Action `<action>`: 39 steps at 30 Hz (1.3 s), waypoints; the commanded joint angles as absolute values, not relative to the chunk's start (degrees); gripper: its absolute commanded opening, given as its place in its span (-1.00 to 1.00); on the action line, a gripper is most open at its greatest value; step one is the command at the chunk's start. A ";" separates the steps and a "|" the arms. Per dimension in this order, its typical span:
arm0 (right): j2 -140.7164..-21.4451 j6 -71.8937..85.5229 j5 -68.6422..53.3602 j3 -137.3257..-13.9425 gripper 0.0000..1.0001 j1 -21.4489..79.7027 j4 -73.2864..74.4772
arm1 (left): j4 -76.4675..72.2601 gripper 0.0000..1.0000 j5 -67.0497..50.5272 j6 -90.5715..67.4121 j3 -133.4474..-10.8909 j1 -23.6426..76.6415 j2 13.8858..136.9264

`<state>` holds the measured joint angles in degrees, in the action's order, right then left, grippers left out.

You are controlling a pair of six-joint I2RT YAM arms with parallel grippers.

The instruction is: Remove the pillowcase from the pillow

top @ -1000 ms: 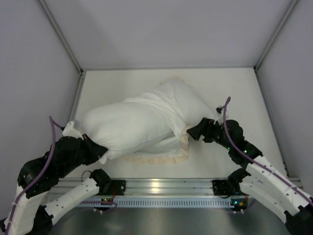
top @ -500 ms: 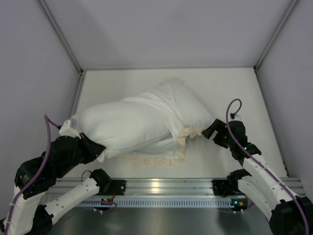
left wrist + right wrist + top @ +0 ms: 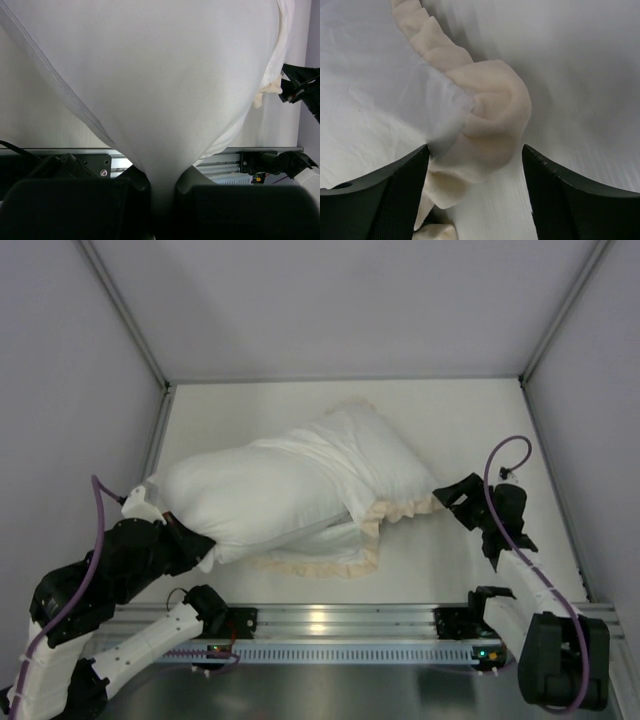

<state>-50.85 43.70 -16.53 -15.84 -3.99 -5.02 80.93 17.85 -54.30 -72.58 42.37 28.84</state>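
pillow (image 3: 250, 502) half out of pillowcase (image 3: 378, 455)
left gripper (image 3: 162, 182) pinches the pillow; right gripper (image 3: 475, 167) spread wide astride the cream frill (image 3: 492, 112)

Plump pillow (image 3: 240, 502) mid-way; open tabletop (image 3: 300, 405) behind, up to back wall (image 3: 340, 310).

Smooth matt cloth pillow (image 3: 240, 505); soft ruffled cream pillowcase (image 3: 380, 465); matt table (image 3: 450, 420).

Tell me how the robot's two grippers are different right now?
The left gripper is shut, pinching the plain white pillow. The right gripper is open, its fingers either side of the cream frill of the pillowcase, not closed on it. The left gripper is at the bundle's left end, the right gripper at its right end. Both are black, with two fingers.
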 commanded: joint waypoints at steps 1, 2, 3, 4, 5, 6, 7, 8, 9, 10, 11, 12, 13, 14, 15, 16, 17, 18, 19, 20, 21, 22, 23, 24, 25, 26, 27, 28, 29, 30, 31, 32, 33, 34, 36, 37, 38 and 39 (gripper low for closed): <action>-52.90 44.99 -23.71 -15.74 0.39 -7.99 -16.31 | 80.16 -1.00 19.78 -53.61 -72.78 42.10 27.86; -53.08 45.70 -24.77 -15.12 0.35 -8.52 -18.26 | 80.16 -1.00 19.60 -53.61 -72.60 42.10 27.77; -53.26 46.23 -25.66 -14.68 0.30 -8.96 -19.67 | 80.07 -1.00 19.60 -53.61 -72.42 42.10 27.51; -54.13 46.23 -27.67 -14.59 0.24 -8.96 -21.25 | 80.07 -1.00 19.60 -53.70 -72.16 42.10 27.42; -54.58 46.32 -28.90 -14.50 0.13 -8.96 -21.97 | 80.07 -1.00 19.60 -53.70 -72.07 42.10 27.07; -55.45 46.58 -29.87 -14.33 0.07 -8.96 -22.93 | 80.07 -1.00 19.69 -53.79 -71.90 42.10 27.07; -55.55 46.41 -30.40 -13.80 -0.07 -8.96 -23.64 | 80.07 -1.00 19.77 -53.79 -71.63 42.10 26.98; -55.63 46.15 -30.24 -13.62 -0.15 -8.96 -23.90 | 80.16 -1.00 19.78 -53.96 -71.54 42.10 26.81; -55.72 46.06 -30.32 -13.10 -0.26 -8.96 -24.34 | 80.07 -1.00 19.60 -53.96 -71.37 42.10 26.63; -55.98 46.32 -30.84 -12.83 -0.45 -8.96 -25.04 | 79.98 -1.00 19.43 -54.05 -71.11 42.10 26.72; -56.25 46.75 -31.55 -12.75 -0.54 -8.96 -26.61 | 80.07 -1.00 19.34 -54.05 -71.10 42.10 26.63; -57.29 47.11 -32.25 -12.57 -0.75 -8.96 -27.41 | 80.07 -1.00 19.34 -54.14 -71.10 42.10 26.63; -57.74 47.37 -32.26 -12.74 -1.00 -8.96 -27.60 | 79.98 -1.00 19.34 -54.14 -71.28 42.10 26.63; -57.74 47.37 -31.12 -12.92 -1.00 -8.96 -25.86 | 80.07 -1.00 19.34 -54.14 -71.63 42.10 26.54; -57.48 47.11 -29.63 -13.09 -1.00 -8.96 -24.71 | 80.07 -1.00 19.34 -54.14 -72.07 42.10 26.54; -57.05 46.15 -25.36 -14.49 -1.00 -8.96 -22.87 | 79.98 -1.00 19.25 -54.23 -73.38 42.10 26.54; -56.61 45.62 -22.96 -15.37 -1.00 -8.96 -20.94 | 79.89 -1.00 19.16 -54.23 -74.08 42.10 26.37; -56.25 45.44 -20.76 -17.30 -1.00 -8.96 -19.00 | 79.89 -1.00 19.25 -54.23 -75.05 42.19 26.37; -56.34 45.00 -16.30 -18.71 -1.00 -9.05 -18.03 | 79.81 -1.00 19.34 -54.14 -77.23 42.10 26.28; -56.60 44.91 -13.91 -20.29 -1.00 -9.57 -16.54 | 80.07 -1.00 20.12 -53.71 -78.30 42.19 26.54; -57.73 44.74 -11.45 -23.61 -1.00 -10.28 -15.13 | 80.50 -1.00 20.56 -53.44 -79.53 42.19 26.89; -58.53 44.56 -10.73 -25.47 -1.00 -11.33 -14.68 | 81.38 -1.00 21.18 -53.35 -82.24 42.71 27.59; -59.14 44.56 -9.85 -27.32 -1.00 -13.08 -13.98 | 84.00 -1.00 22.75 -53.78 -83.92 43.06 29.77; -60.28 44.39 -9.23 -29.25 -1.00 -13.88 -13.19 | 85.50 -1.00 23.37 -53.79 -85.76 43.41 30.93; -60.64 44.56 -7.49 -32.40 -1.00 -14.76 -12.49 | 86.39 -1.00 23.90 -53.44 -89.09 43.77 31.89; -60.91 44.65 -6.17 -33.82 -1.00 -15.81 -12.05 | 86.48 -1.00 23.91 -51.96 -90.16 43.77 32.69; -61.34 45.00 -4.15 -36.36 -1.00 -16.34 -11.61 | 86.40 -1.00 24.69 -51.86 -91.13 43.94 32.87; -61.61 45.26 -3.17 -37.60 -1.00 -17.04 -11.25 | 86.40 -1.00 24.96 -52.03 -92.10 44.64 33.05; -61.87 45.61 -1.95 -38.66 -1.00 -18.36 -10.81 | 86.40 -1.00 25.31 -52.99 -92.37 45.34 33.48; -62.66 46.66 -0.28 -40.67 -1.00 -19.24 -10.29 | 86.40 -1.00 26.44 -53.69 -92.11 46.05 33.66; -63.01 47.19 1.82 -41.39 -1.00 -20.38 -9.94 | 86.31 -1.00 27.15 -54.57 -91.76 47.53 33.66; -63.37 47.89 2.98 -42.09 -1.00 -22.57 -9.93 | 86.31 -1.00 28.03 -55.89 -91.41 48.33 33.75; -63.98 49.55 4.99 -43.58 -1.00 -23.46 -9.84 | 86.31 -1.00 29.78 -56.42 -90.71 48.95 33.66; -64.25 49.83 6.05 -44.64 -1.00 -24.16 -9.93 | 86.40 -1.00 30.58 -57.82 -90.44 50.35 33.49; -65.73 49.75 8.42 -48.40 -1.00 -24.52 -10.89 | 86.40 -1.00 32.25 -58.97 -90.26 51.76 32.52; -66.79 50.09 8.52 -50.08 -1.00 -24.52 -11.16 | 86.40 -1.00 33.91 -60.19 -90.35 52.99 32.08; -68.10 50.45 8.18 -51.92 -1.00 -24.52 -11.42 | 86.40 -1.00 34.80 -61.08 -90.35 53.52 30.77; -70.90 50.88 7.48 -55.51 -1.00 -24.52 -11.86 | 86.40 -1.00 35.76 -61.87 -90.53 54.05 30.15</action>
